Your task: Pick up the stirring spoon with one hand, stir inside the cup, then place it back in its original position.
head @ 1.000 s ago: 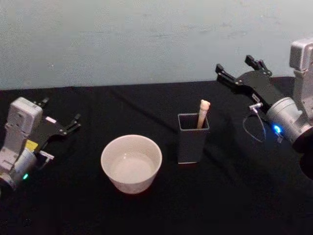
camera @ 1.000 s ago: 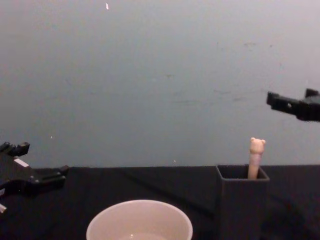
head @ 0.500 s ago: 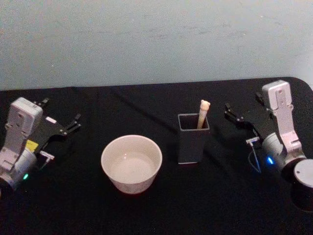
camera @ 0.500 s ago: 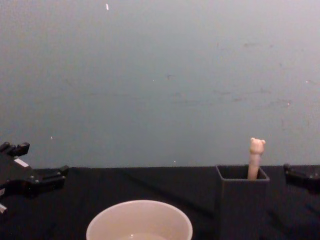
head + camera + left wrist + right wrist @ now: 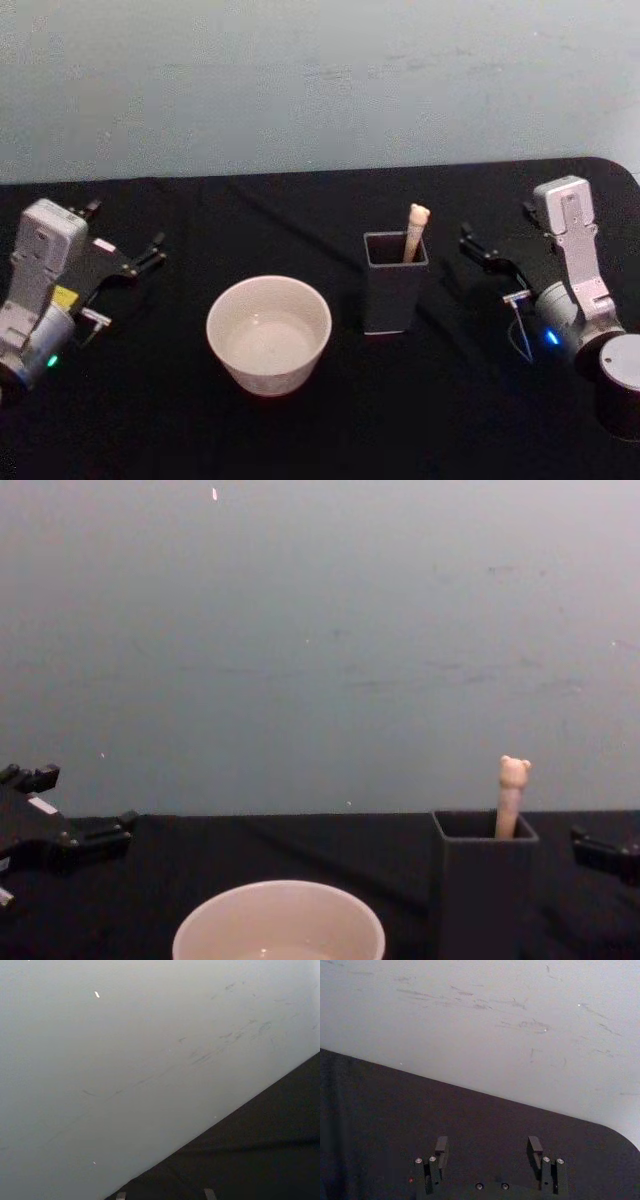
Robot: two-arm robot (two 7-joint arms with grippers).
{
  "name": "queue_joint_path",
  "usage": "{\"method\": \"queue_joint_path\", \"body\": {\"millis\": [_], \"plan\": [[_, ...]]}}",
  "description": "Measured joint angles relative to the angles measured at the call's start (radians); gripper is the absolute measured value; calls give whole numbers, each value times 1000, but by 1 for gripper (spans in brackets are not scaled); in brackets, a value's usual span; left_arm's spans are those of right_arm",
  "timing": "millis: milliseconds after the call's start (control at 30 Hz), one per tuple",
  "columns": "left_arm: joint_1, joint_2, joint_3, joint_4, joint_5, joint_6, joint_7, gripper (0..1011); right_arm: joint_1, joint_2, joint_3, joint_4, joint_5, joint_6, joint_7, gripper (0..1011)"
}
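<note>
Right end effector point(image 5: 497, 232) beside holder's point(image 5: 394, 285) spoon point(image 5: 414, 232)

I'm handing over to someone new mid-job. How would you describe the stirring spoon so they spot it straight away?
On the black table, find the wide cream cup near the middle; just to its right stands a small dark grey square holder. The stirring spoon stands inside it, leaning in the holder's far right corner. It is the only pale, slim stick there, topped by a little bear head.
</note>
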Motion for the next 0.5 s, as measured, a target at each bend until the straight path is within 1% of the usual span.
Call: {"method": "queue_joint_path", "body": {"millis": [500], "plan": [[0,0,0,0,0,0,0,1001,2,1,-2,0,0,0,1,1003]]}}
